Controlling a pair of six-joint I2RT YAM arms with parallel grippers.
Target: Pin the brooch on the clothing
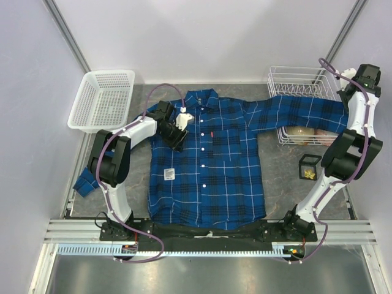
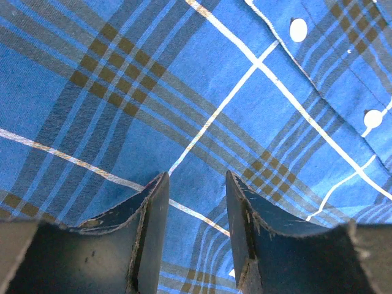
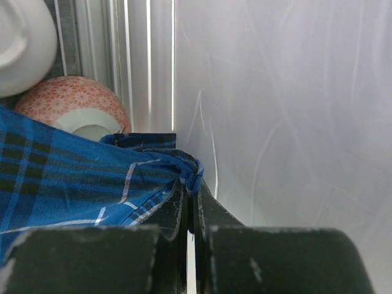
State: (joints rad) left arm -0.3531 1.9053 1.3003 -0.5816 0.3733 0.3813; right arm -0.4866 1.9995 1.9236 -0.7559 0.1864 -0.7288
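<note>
The clothing [image 1: 208,165], a blue plaid shirt, lies flat on the table with its front up. White buttons [image 2: 298,29] and the placket show in the left wrist view. My left gripper [image 1: 177,131] hovers over the shirt's upper chest near the collar. Its jaws [image 2: 196,177] stand open with only fabric [image 2: 122,92] below them. My right gripper [image 1: 346,105] is shut on the end of the shirt's sleeve [image 3: 195,173], held up over the wire basket. The brooch [image 1: 310,175], a tiny gold piece, sits in a small black box [image 1: 309,162] right of the shirt.
A white plastic basket [image 1: 103,98] stands at the back left. The wire basket [image 1: 300,79] at the back right holds a patterned bowl [image 3: 73,104] and a white bowl [image 3: 18,43]. A pale wall [image 3: 294,110] is close on the right.
</note>
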